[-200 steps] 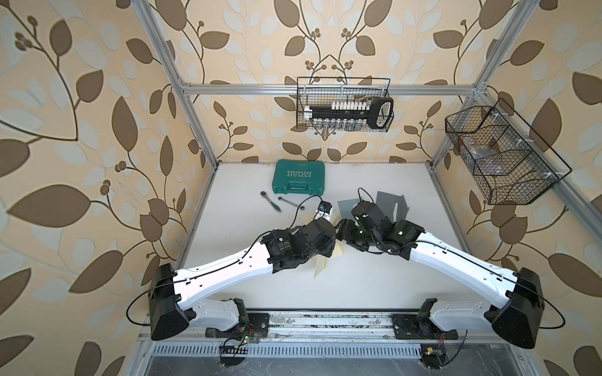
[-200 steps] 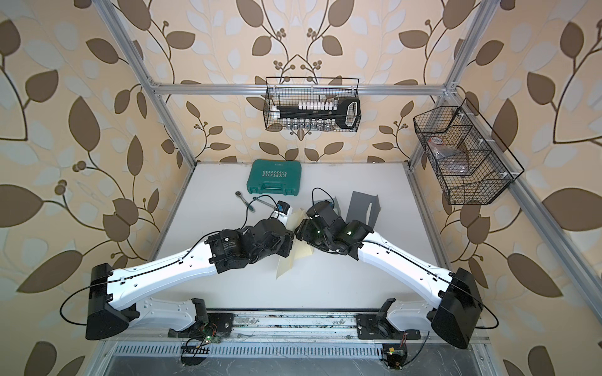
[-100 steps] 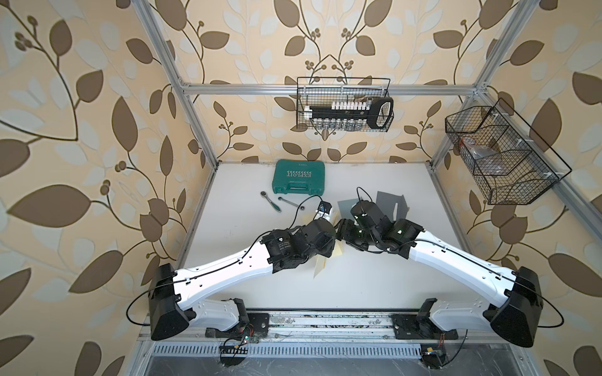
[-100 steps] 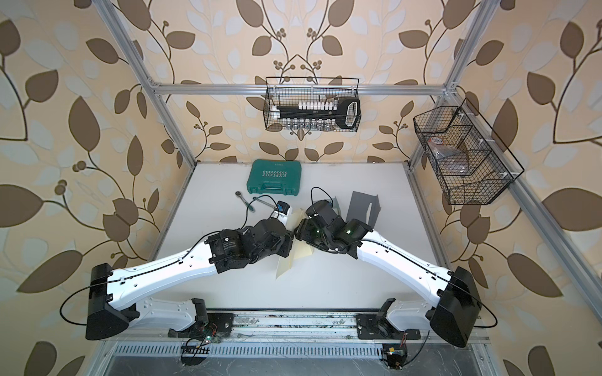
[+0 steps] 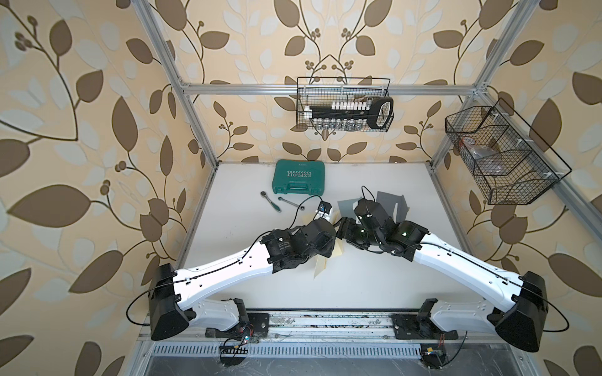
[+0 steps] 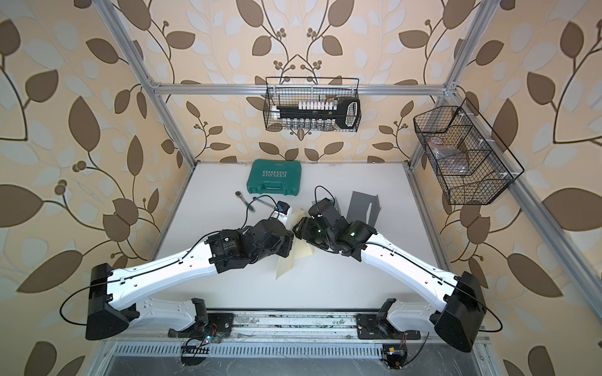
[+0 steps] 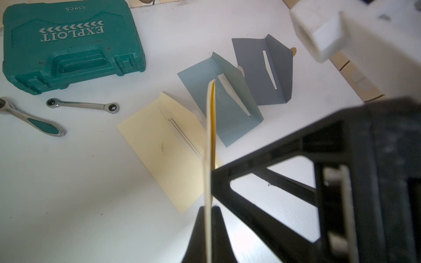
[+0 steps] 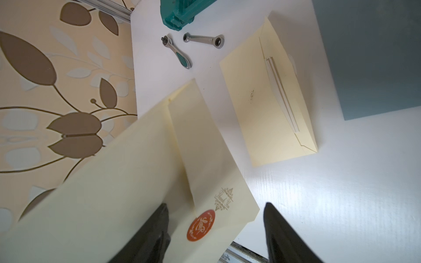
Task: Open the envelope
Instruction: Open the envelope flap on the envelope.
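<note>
Nothing's really moved in the last second. My left pincer (image 7: 207,225) stays clamped on the cream envelope (image 8: 102,193), holding it up over the middle of the counter (image 5: 244,228). My right pincer (image 8: 216,211) hangs partly open astride the flap (image 8: 205,148), so the orange seal (image 8: 201,225) is still stuck. The gold script (image 8: 224,199) maybe says "Thank You". The far-left green case (image 7: 70,43) reads EXPLOIT, 53PCS.

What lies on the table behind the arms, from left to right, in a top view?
Ratchet handle → wrench → blue-grey envelope → dark grey envelope.
</note>
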`<state>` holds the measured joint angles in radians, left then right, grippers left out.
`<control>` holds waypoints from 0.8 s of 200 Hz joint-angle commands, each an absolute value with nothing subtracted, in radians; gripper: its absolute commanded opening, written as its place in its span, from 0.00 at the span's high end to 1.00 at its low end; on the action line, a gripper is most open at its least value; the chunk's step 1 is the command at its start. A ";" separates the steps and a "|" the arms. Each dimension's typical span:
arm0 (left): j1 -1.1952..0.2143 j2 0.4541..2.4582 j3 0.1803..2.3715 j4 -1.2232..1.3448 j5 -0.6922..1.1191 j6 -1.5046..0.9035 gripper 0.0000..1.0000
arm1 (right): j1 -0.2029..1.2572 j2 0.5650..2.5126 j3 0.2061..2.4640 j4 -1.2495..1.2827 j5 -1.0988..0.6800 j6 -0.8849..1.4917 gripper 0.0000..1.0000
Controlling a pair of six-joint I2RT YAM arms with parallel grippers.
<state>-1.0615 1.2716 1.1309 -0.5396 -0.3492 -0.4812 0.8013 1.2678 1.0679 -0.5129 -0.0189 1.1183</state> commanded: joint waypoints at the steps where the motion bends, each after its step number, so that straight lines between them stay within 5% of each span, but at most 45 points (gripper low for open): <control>1: -1.072 1.251 1.146 -0.516 -0.339 -0.467 1.00 | 0.807 1.280 1.071 -0.534 -0.005 1.118 0.35; 160: -1.072 1.252 1.141 -0.506 -0.347 -0.452 1.00 | 0.807 1.304 1.089 -0.564 0.001 1.104 0.35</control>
